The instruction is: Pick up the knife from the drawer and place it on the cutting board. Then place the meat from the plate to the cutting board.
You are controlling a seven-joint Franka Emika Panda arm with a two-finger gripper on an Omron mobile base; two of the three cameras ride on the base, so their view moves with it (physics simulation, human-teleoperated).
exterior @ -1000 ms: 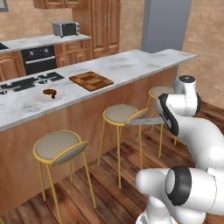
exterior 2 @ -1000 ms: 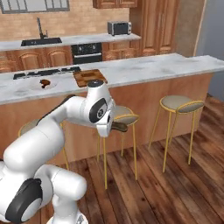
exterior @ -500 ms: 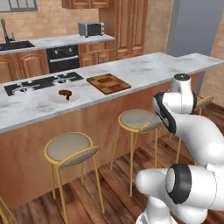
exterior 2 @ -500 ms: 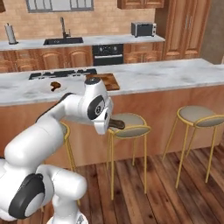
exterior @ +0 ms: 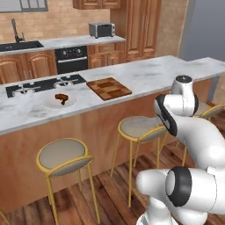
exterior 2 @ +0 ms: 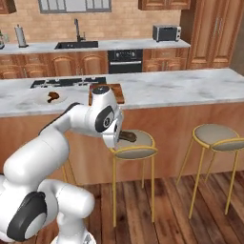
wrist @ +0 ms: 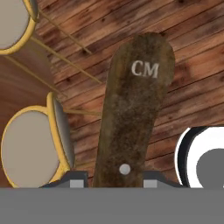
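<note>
Knife (wrist: 131,113) handle clamped in gripper (wrist: 113,178), apparently roughly level, cutting board (exterior: 109,88) well apart.

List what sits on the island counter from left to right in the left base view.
Cooktop burners → white plate carrying the meat → cutting board.

Glossy white rounded arm segments (exterior: 197,136), dark grey-black joint rings, round grey end caps
</note>
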